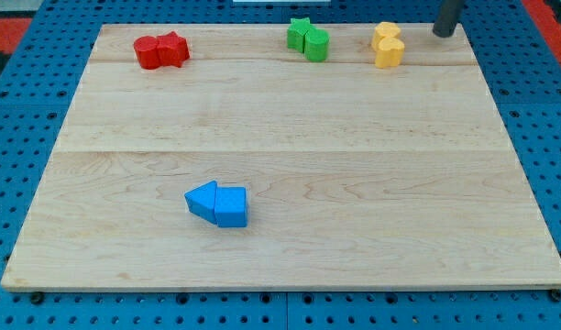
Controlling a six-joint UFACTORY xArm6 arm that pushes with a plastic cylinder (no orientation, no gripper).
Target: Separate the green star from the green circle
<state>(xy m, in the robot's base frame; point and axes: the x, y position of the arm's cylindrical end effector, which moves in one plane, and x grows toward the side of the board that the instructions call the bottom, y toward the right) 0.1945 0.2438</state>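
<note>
Pincer state: cannot tell; only a dark rod shows, its tip (442, 35) at the view's top right, just right of the yellow pair and well apart from the green ones.
Wooden surface (280, 119).
Near: two blue blocks (218, 203), touching.
Far, left to right: two red blocks (161, 50), touching; green star (300, 34) touching green circle (317, 44); two yellow blocks (388, 46), touching.

A pale wooden board (290, 119) with visible grain lies on a blue pegboard surface (15, 183) dotted with holes. Red flooring (15, 27) shows at the far corners. Lighting is even.
</note>
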